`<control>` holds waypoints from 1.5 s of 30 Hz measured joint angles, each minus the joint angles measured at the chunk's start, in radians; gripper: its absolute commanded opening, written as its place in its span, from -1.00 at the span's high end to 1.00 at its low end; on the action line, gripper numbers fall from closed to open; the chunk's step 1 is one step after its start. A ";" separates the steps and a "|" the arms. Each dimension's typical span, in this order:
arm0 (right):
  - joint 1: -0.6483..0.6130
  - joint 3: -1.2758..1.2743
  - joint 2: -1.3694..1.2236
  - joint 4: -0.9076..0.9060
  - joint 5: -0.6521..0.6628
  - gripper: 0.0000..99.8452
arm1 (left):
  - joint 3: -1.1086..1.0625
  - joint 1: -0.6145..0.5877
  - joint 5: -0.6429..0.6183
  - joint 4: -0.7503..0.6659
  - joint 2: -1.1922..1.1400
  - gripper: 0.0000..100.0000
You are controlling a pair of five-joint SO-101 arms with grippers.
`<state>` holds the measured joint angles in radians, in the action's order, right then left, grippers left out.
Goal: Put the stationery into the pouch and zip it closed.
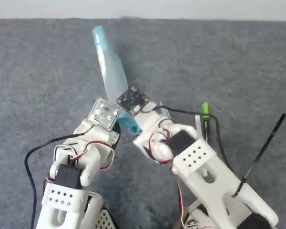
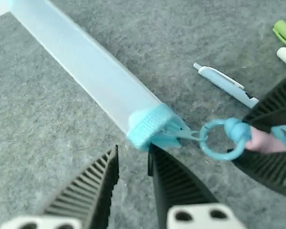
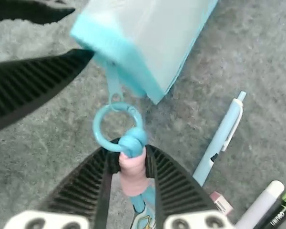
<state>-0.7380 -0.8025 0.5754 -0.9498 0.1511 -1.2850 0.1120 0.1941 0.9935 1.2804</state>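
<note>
The long translucent pale-blue pouch [image 1: 109,67] lies on the grey felt-covered desk [image 1: 238,57]. Its long axis runs from the far edge back toward the two arms, so its turquoise-banded zip end points at both end effectors. From that end the zip pull leads to a turquoise plastic ring [image 3: 97,128] and a soft pink charm [image 3: 132,174]. The right end effector [image 3: 130,155] is pressed together on that charm, roughly in line with the pouch's length. The left end effector [image 2: 132,153] sits just beside the banded end, fingers nearly closed and holding nothing; it is the nearer one to the pouch body and looks placed to brace it. The stationery is not yet inside: a pale-blue click pen [image 3: 219,143], a small pink eraser [image 3: 221,202], a white marker [image 3: 260,206] and a green marker [image 1: 205,110] lie on the right arm's side. I cannot tell whether the zip is open. There is open desk around the pouch's far end, but room is tight near the arms.
</note>
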 measured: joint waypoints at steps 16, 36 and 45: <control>-0.055 0.002 -0.187 0.101 0.000 0.99 | -0.020 -0.121 -0.002 -0.023 -0.006 0.89; 0.141 0.012 -0.226 -0.021 0.018 0.99 | -0.055 -0.305 -0.058 -0.084 -0.005 0.67; 0.152 0.054 -0.112 -0.101 0.020 0.99 | 0.015 -0.149 -0.031 0.072 -0.006 0.54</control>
<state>-0.5861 -0.7488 0.4634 -1.0510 0.1711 -1.2697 -0.0368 0.1634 1.0656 1.2743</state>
